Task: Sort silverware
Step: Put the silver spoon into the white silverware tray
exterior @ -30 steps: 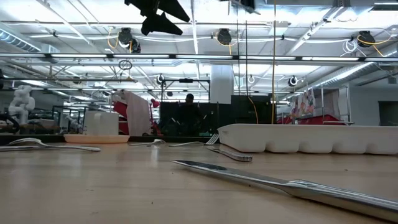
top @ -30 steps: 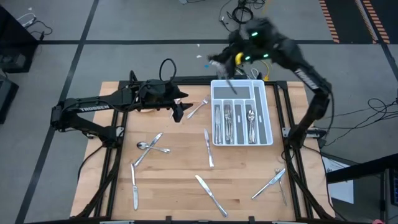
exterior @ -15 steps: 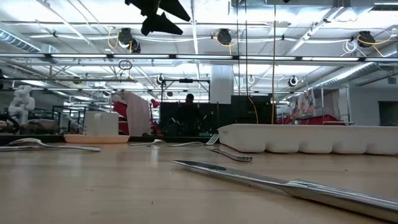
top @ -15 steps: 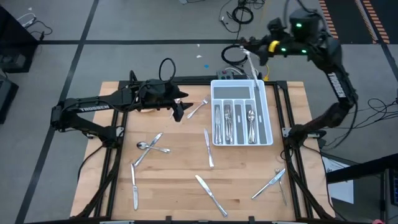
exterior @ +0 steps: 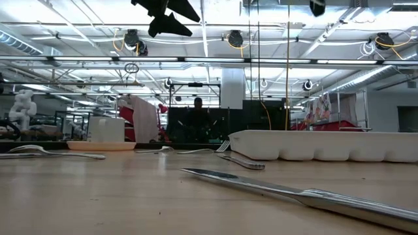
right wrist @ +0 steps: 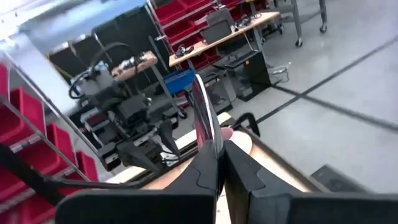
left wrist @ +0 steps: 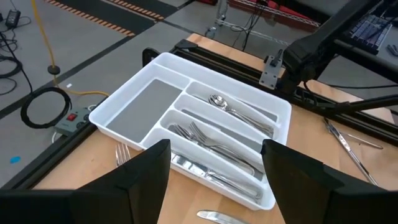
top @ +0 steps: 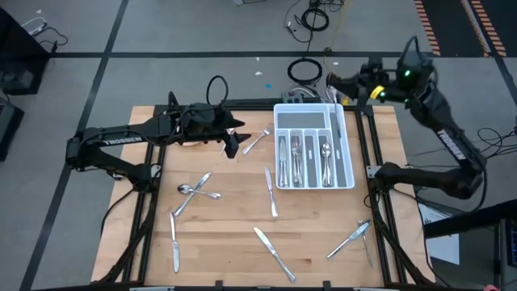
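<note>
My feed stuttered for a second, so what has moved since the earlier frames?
The right gripper, shut on a shiny silver metal knife, swung from above the white compartmented plastic tray to just behind the tray's back right corner. The left gripper stayed open near the tray's left side; loose cutlery unmoved.

The tray (top: pixel 313 145) sits at the back right of the bench (top: pixel 234 242), with silverware (top: pixel 296 158) inside. More knives (top: pixel 272 252) lie in front.

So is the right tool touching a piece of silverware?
Touching. The right wrist view shows the right tool shut on a knife, its blade standing up from between the closed fingers.
</note>
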Motion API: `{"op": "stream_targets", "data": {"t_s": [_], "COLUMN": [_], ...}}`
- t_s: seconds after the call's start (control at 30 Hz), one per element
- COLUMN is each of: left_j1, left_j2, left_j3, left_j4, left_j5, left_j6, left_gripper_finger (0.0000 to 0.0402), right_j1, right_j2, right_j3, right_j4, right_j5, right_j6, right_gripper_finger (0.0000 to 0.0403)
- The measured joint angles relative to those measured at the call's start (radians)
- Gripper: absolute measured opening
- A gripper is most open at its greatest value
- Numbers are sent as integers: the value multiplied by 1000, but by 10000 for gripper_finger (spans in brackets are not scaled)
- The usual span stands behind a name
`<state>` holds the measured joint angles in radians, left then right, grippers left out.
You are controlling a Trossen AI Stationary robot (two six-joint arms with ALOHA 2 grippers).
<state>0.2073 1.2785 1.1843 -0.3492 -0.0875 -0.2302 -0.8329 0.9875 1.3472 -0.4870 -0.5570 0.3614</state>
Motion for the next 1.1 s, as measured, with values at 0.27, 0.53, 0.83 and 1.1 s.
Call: {"op": "stream_targets", "data": {"t_s": [0.27,0.53,0.83,1.1], "left_j1": [0,1,2,2], "left_j2": [0,0,0,0], "left_j3": [0,0,0,0], "left_j4": [0,0,1,1], "left_j5": [0,0,-42,-44], "left_j6": [0,0,0,-1], "left_gripper_finger": [258,258,258,258], "right_j1": [-42,-84,-85,-94], "right_j2": [-147,-252,-262,-266], "right_j3": [-355,-598,-766,-968], "right_j4": [222,362,525,698], "right_j5": [1,-1,-47,-12], "right_j6": [167,271,335,437], "right_gripper_finger": [0,0,0,0]}}
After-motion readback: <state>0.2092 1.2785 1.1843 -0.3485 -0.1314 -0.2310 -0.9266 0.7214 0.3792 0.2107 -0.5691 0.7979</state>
